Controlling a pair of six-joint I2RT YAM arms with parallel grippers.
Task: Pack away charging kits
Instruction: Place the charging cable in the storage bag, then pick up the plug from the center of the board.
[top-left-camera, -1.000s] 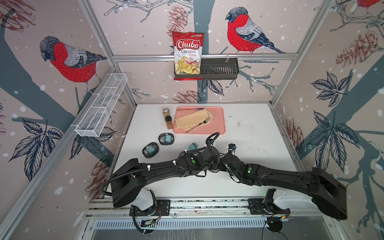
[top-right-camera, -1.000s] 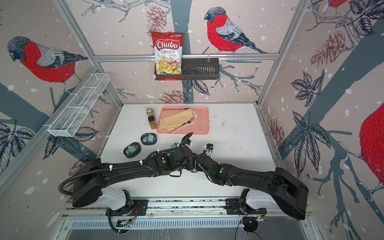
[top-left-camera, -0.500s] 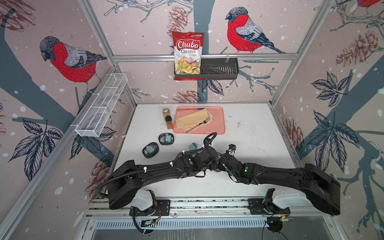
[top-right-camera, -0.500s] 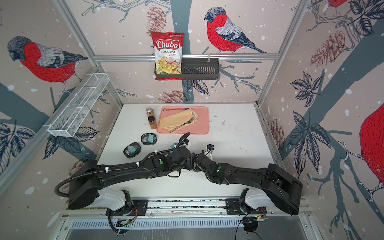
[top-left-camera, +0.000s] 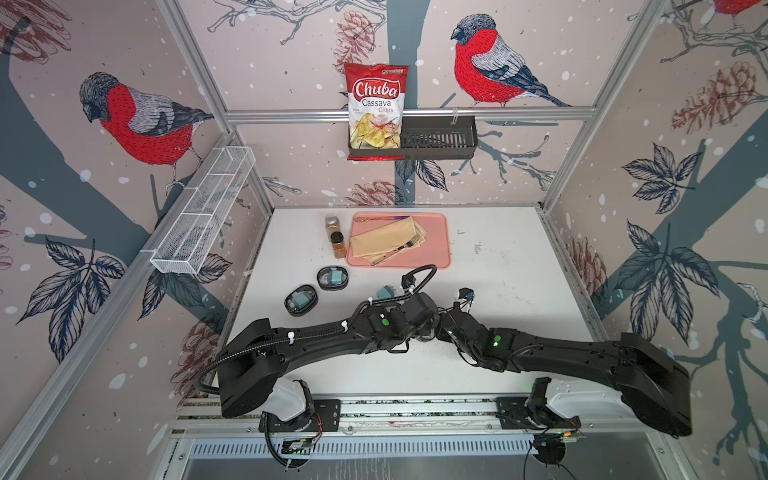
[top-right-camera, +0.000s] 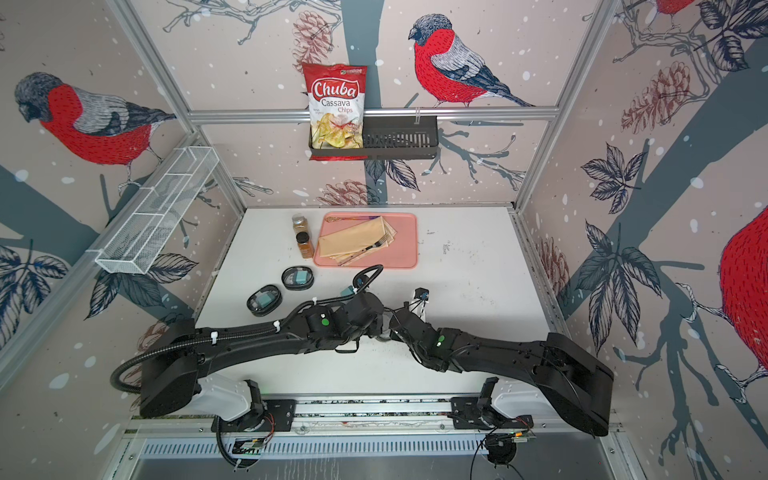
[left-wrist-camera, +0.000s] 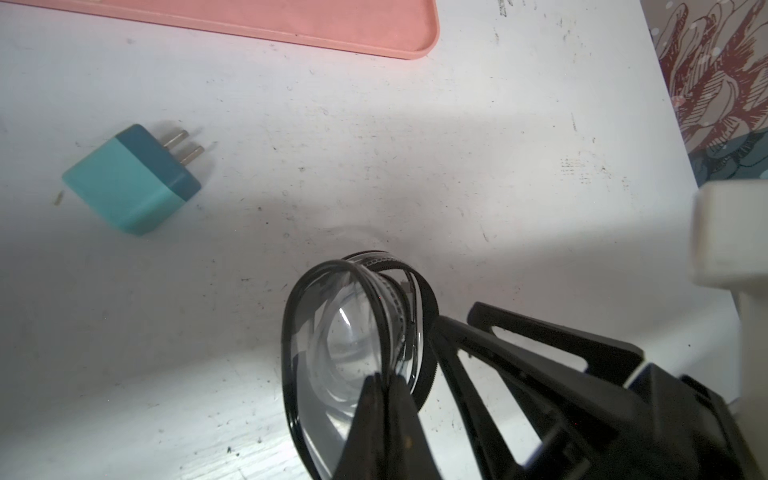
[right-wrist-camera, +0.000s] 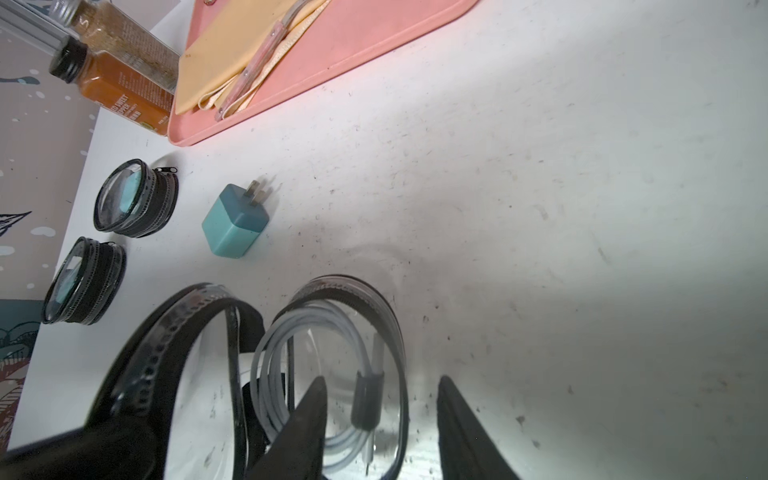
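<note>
Two black arms meet over the white table (top-left-camera: 498, 270) on the robot's side of the pink tray (top-left-camera: 436, 245), their wrists hiding the work in both top views. Two zipped cases (top-left-camera: 332, 277), each showing teal through its clear top, sit off the tray's near left corner, apparently finished. The third case (right-wrist-camera: 345, 284) lies open in front of the tray. The left gripper (left-wrist-camera: 385, 380) is clenched on its lid (left-wrist-camera: 328, 332), seemingly to hold the mouth clear, a pinch only the left wrist view shows. The right gripper (right-wrist-camera: 382, 382) hangs over the base, jaws apart and empty. The teal adapter (right-wrist-camera: 235, 226) lies loose between tray and open case, likely next in. Only the right wrist view shows the white cable (right-wrist-camera: 274, 353) coiled inside.
</note>
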